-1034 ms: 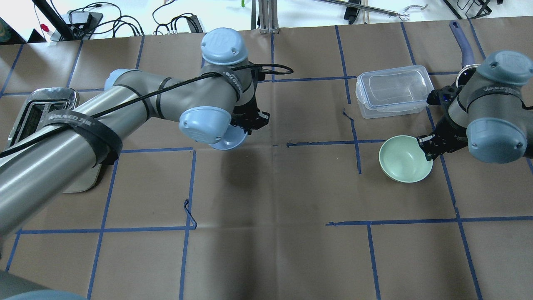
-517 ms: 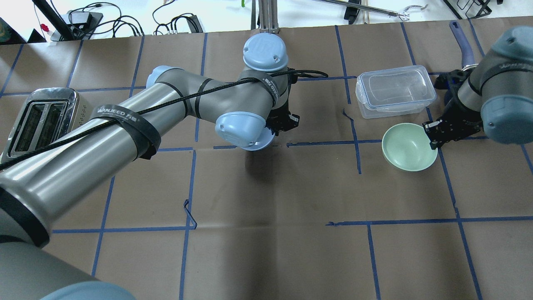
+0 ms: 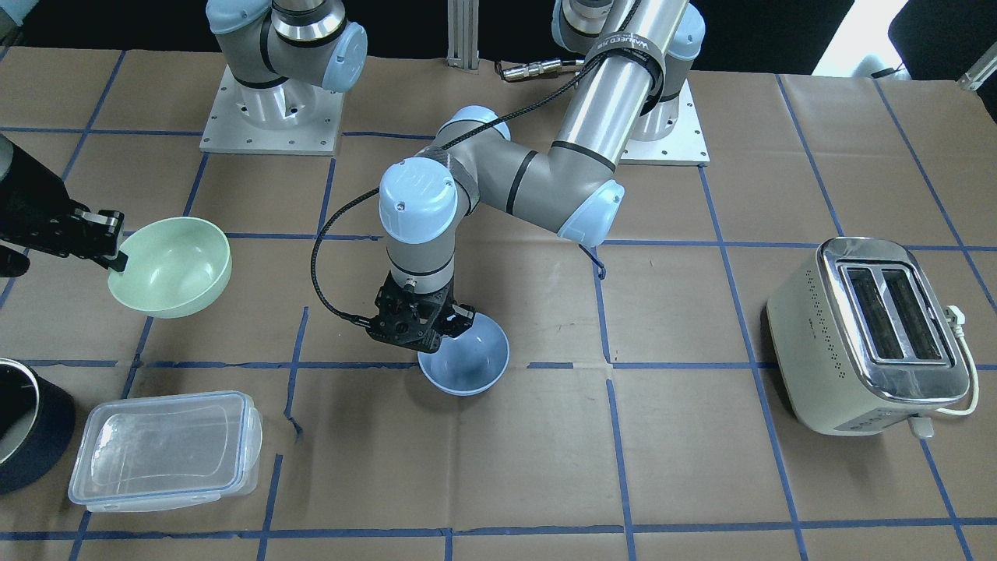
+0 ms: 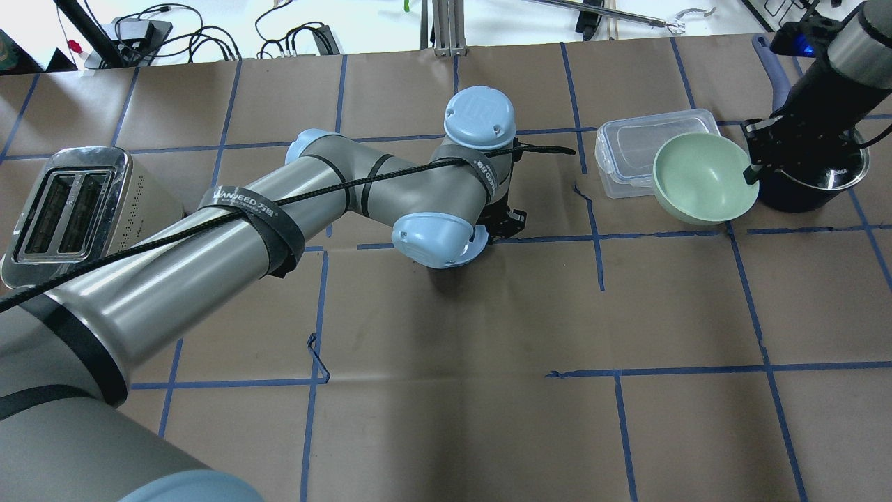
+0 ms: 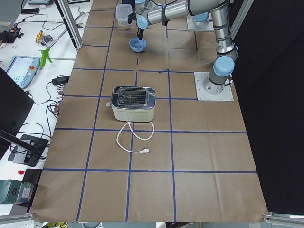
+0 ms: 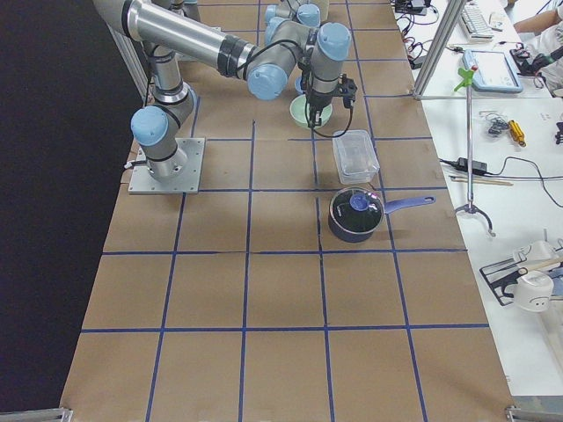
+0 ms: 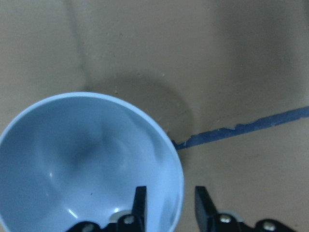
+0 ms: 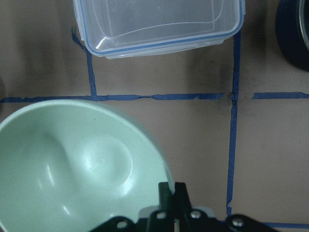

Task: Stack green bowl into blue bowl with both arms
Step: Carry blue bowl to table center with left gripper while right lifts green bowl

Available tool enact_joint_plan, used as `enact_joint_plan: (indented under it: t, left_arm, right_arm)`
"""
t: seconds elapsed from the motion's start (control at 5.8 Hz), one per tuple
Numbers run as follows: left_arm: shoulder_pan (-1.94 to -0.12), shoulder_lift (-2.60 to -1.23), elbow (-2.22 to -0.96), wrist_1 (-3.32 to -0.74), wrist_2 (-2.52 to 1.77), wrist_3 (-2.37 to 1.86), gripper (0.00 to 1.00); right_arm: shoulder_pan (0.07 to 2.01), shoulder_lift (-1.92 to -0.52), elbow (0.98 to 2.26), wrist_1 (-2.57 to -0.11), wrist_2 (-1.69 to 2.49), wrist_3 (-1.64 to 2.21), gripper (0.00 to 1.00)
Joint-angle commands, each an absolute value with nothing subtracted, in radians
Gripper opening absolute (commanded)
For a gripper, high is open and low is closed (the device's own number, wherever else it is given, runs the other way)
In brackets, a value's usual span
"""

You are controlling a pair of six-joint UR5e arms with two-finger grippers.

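The blue bowl [image 3: 467, 362] sits upright near the table's middle, mostly hidden under my left wrist in the overhead view. My left gripper [image 7: 170, 193] straddles the blue bowl's [image 7: 82, 159] near rim, one finger inside and one outside, open with a gap on both sides. The green bowl [image 4: 704, 178] hangs above the table, overlapping the clear container in the overhead view. My right gripper [image 8: 173, 191] is shut on the green bowl's [image 8: 72, 164] rim and holds it tilted. The right gripper [image 3: 117, 245] is at the front-facing view's left edge.
A clear lidded container [image 3: 163, 448] and a dark pot [image 4: 815, 185] with a purple handle stand at the far right side. A cream toaster [image 4: 66, 206] with its cord stands at the far left. Blue tape lines grid the brown paper.
The left arm carried the blue bowl rightward toward the table's middle. The right arm lifted the green bowl off the table and raised it nearly straight up.
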State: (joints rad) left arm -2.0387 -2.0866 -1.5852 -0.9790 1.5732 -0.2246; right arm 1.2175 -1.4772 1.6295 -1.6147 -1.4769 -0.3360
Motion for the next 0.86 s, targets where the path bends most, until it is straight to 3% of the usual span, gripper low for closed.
enact_joint_plan:
  t: [0.0,0.34,0.69]
  left_arm:
    - [-2.004,-1.975,-1.562,-1.081,1.572,-0.206,0.98]
    - [-1.89,-1.773,-1.539,-1.365,1.545,-0.161,0.98]
    - [-1.725,-1.605,-1.558,-1.581,1.557,-0.033,0.98]
  right_arm:
    - [1.219,-1.482,1.618,-1.595,-1.476,-0.334,0.05]
    - [1.265,-1.467,1.617,-1.609,-1.47,-0.217,0.05]
    - [1.477,-1.456,1.612,-1.684,-1.47,0.061,0.05]
